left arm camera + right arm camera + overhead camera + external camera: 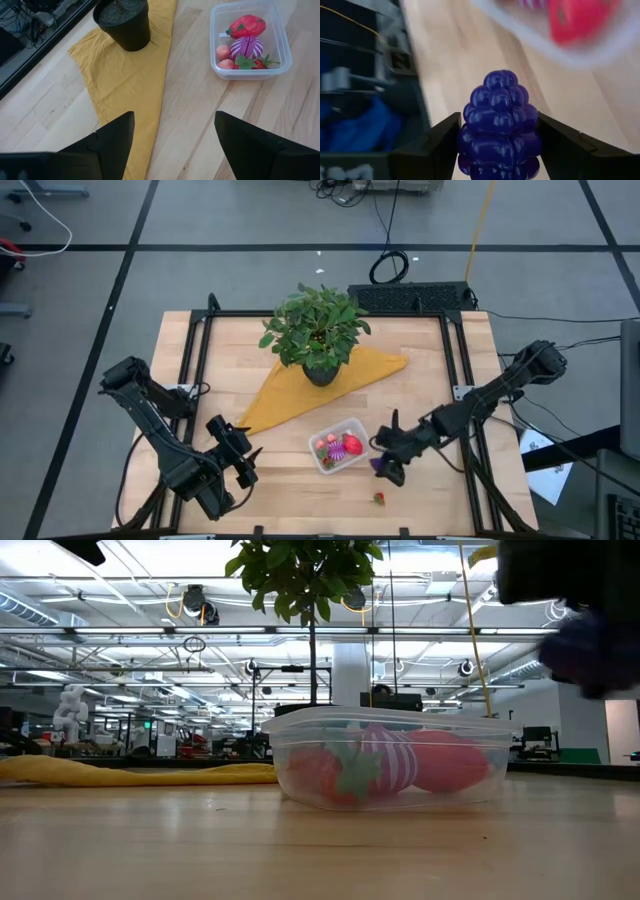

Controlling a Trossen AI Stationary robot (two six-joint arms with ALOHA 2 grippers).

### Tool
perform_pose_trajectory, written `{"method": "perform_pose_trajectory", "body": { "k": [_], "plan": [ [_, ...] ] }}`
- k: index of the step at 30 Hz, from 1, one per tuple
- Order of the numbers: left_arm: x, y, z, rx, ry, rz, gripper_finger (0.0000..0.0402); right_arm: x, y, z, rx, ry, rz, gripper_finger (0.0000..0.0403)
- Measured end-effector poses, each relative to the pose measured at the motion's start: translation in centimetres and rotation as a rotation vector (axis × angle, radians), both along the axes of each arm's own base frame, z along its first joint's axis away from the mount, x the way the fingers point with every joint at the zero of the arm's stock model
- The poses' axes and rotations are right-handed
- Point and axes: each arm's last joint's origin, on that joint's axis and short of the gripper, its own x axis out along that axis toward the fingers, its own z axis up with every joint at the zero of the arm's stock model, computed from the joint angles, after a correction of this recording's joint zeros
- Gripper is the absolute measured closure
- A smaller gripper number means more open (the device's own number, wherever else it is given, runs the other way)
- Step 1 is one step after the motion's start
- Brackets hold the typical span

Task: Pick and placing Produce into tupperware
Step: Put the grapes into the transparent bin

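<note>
Right gripper clamping purple grapes, tupperware holding produce

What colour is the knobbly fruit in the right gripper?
Deep purple grapes, clearest in the right wrist view.

A leafy potted plant stands near the table's far edge, on a yellow cloth.

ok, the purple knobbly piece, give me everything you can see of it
The purple knobbly piece is a glossy, plastic-looking cluster of round bumps, like a small bunch of grapes, narrowing toward one end. The right hand is shut on it, a dark finger pressing each side. In the high view it sits just right of the tupperware, outside it; it is off the wood.
</note>
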Motion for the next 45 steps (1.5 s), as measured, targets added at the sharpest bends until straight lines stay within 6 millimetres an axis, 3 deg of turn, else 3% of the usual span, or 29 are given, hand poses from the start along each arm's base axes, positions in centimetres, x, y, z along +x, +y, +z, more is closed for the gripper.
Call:
{"method": "perform_pose_trajectory", "body": {
  "k": [8,20,33,41,45],
  "plan": [
    [0.0,0.0,0.0,0.007,0.007,-0.009,0.0124,2.1,-1.2,1.4,0.008,-0.226,0.015,0.0177],
    [0.0,0.0,0.0,0.006,0.008,-0.009,0.0123,2.2,-1.1,1.5,0.025,-0.238,0.006,0.0177],
    [0.0,0.0,0.0,0.006,0.008,-0.010,0.0123,3.0,-1.0,2.8,0.072,-0.390,-0.012,0.0177],
    [0.0,0.0,0.0,0.005,0.009,-0.010,0.0124,3.7,-1.9,3.3,-0.045,-0.514,0.042,0.0177],
    [0.0,0.0,0.0,0.005,0.010,-0.010,0.0124,3.9,-1.9,4.3,-0.147,-0.443,0.104,0.0177]
  ]
}}
